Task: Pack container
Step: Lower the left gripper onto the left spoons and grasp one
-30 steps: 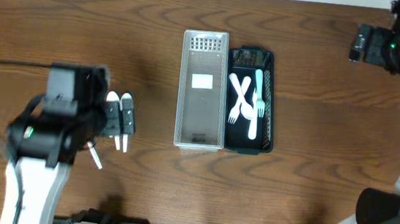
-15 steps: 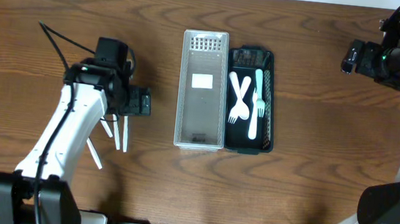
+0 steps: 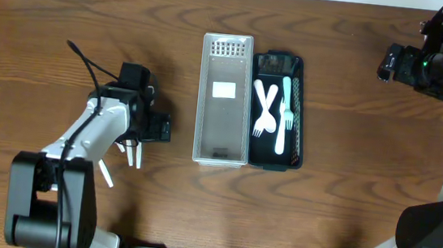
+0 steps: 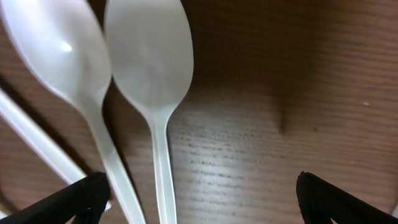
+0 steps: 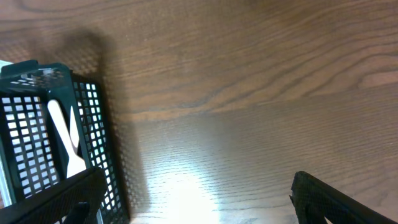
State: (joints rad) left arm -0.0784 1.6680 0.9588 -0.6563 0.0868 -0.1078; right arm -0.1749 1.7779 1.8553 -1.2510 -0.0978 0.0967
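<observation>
Now left gripper (image 3: 158, 126), jaws wide and empty, hovers low over two white spoons (image 4: 149, 68) left of tabletop (image 3: 343, 217) centre. Black basket (image 3: 301, 132) with white cutlery (image 3: 267, 112) sits mid-tabletop, touching grey basket (image 3: 201, 98). Right gripper (image 3: 391, 60), jaws wide, empty, near far right corner.

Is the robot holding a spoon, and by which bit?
No, nothing is held. The left gripper hangs over two spoons on the table, jaws open; the right gripper is open and empty too.

The left gripper (image 3: 161, 126) has slid rightward and now hangs over two white spoons (image 4: 149, 68).
</observation>
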